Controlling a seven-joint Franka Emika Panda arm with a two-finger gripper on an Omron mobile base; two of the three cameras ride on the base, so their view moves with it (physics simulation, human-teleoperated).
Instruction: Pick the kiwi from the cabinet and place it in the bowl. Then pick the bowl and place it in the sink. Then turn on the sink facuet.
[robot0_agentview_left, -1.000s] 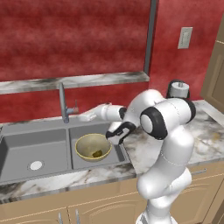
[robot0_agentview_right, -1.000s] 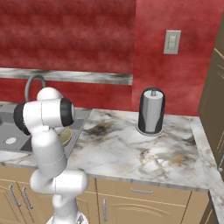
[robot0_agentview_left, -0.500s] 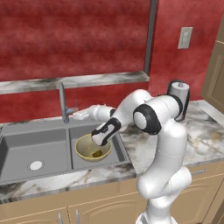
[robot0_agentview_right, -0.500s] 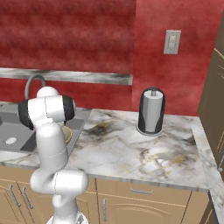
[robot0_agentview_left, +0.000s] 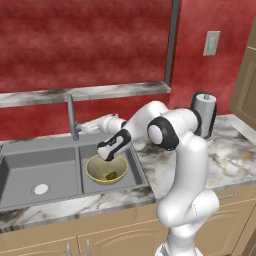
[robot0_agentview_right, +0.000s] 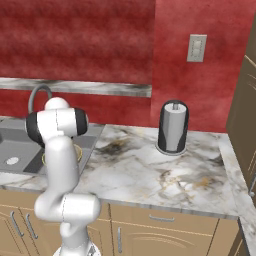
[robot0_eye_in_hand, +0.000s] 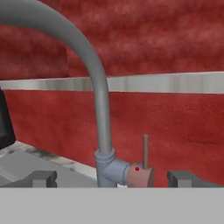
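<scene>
The yellow-olive bowl (robot0_agentview_left: 97, 167) sits in the right basin of the grey sink (robot0_agentview_left: 30, 167), and the kiwi (robot0_agentview_left: 111, 175) lies inside it. The sink facuet (robot0_agentview_left: 72, 116) rises behind the divider between the basins. My gripper (robot0_agentview_left: 84, 127) is level with the faucet's base, just to its right, open and empty. In the hand view the gripper (robot0_eye_in_hand: 113, 179) faces the faucet (robot0_eye_in_hand: 101, 113) close up. Its lever handle (robot0_eye_in_hand: 145, 151) stands upright between the fingertips (robot0_eye_in_hand: 42, 178). The bowl's rim (robot0_agentview_right: 78, 151) peeks out behind the arm. The cabinet is in view.
A paper towel holder (robot0_agentview_left: 204, 114) stands on the marbled counter (robot0_agentview_left: 230, 150) to the right. A grey ledge (robot0_agentview_left: 90, 92) runs along the red wall behind the sink. A brown door panel (robot0_agentview_left: 246, 85) is at the far right. Drawer fronts (robot0_agentview_right: 150, 225) lie below the counter.
The arm has swung left, from above the bowl over to the faucet's base. The gripper has stayed open. The bowl and kiwi have not moved.
</scene>
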